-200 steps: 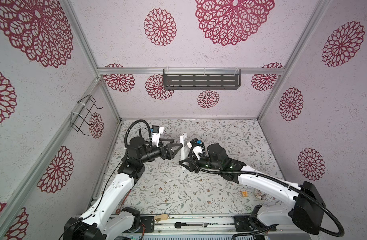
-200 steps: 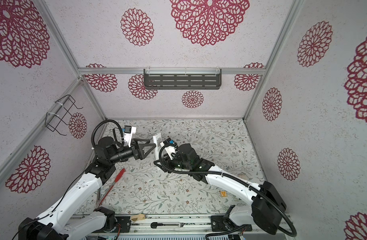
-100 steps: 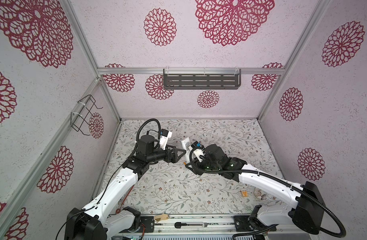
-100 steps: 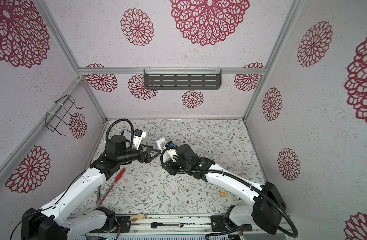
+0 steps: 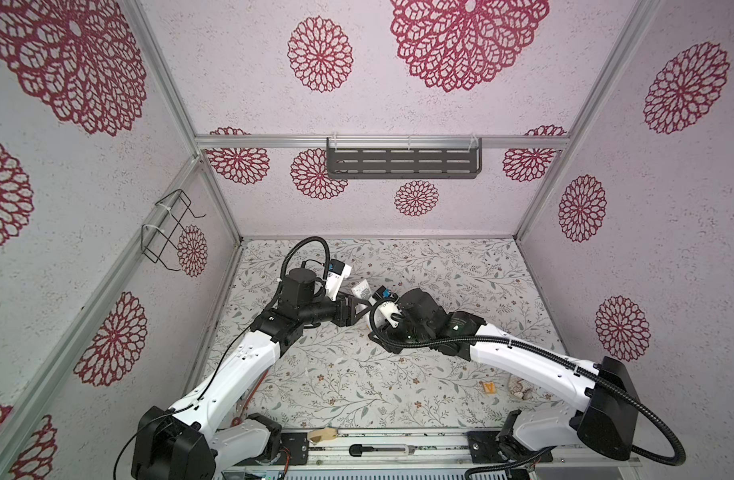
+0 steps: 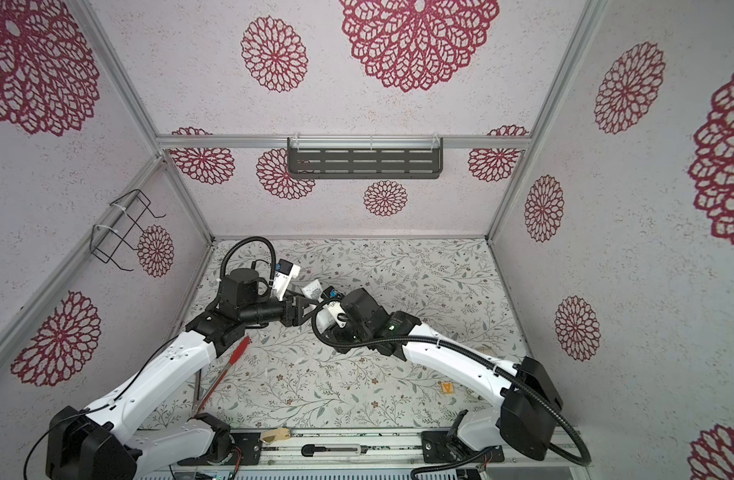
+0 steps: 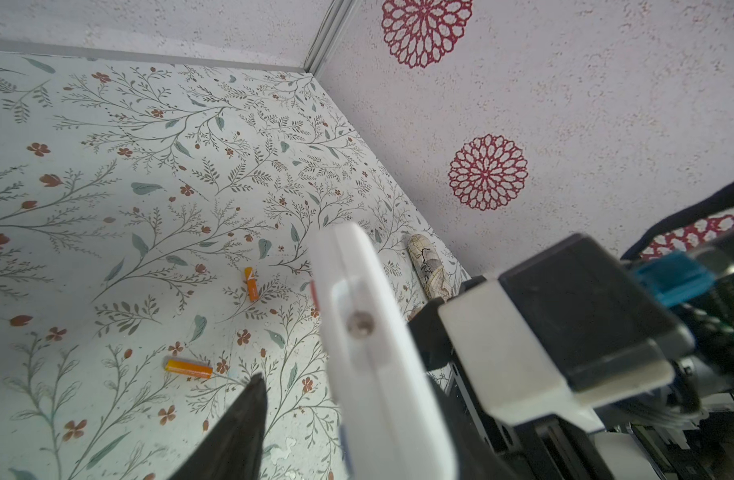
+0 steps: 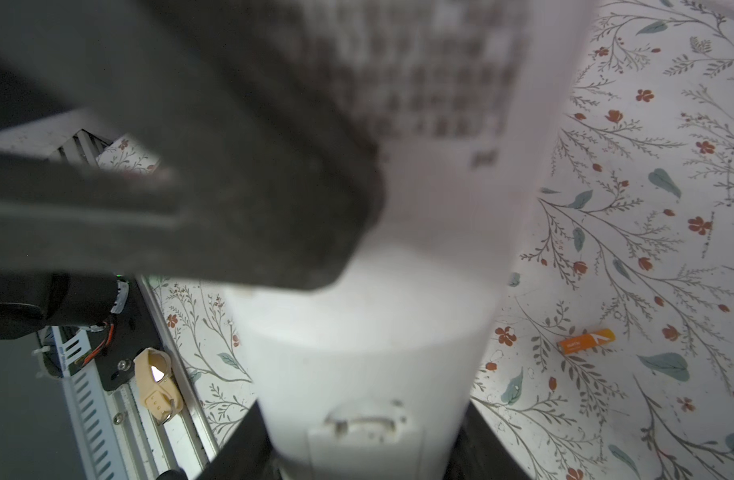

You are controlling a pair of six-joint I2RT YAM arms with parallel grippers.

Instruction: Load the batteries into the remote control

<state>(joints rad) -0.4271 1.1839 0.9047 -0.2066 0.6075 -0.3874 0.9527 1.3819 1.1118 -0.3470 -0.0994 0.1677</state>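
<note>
My right gripper [image 8: 361, 451] clamps the remote control [image 7: 369, 353] aloft. My left gripper [image 5: 357, 306] straddles it, jaws apart, probably for a steadier two-handed hold — while the batteries [image 7: 189, 368] lie loose on the table [image 7: 107, 124].

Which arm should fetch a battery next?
Left, probably. The right gripper is clamped on the remote; the left gripper only straddles it, one finger apart from it, and holds nothing. Both batteries lie loose on the table in the left wrist view.
</note>
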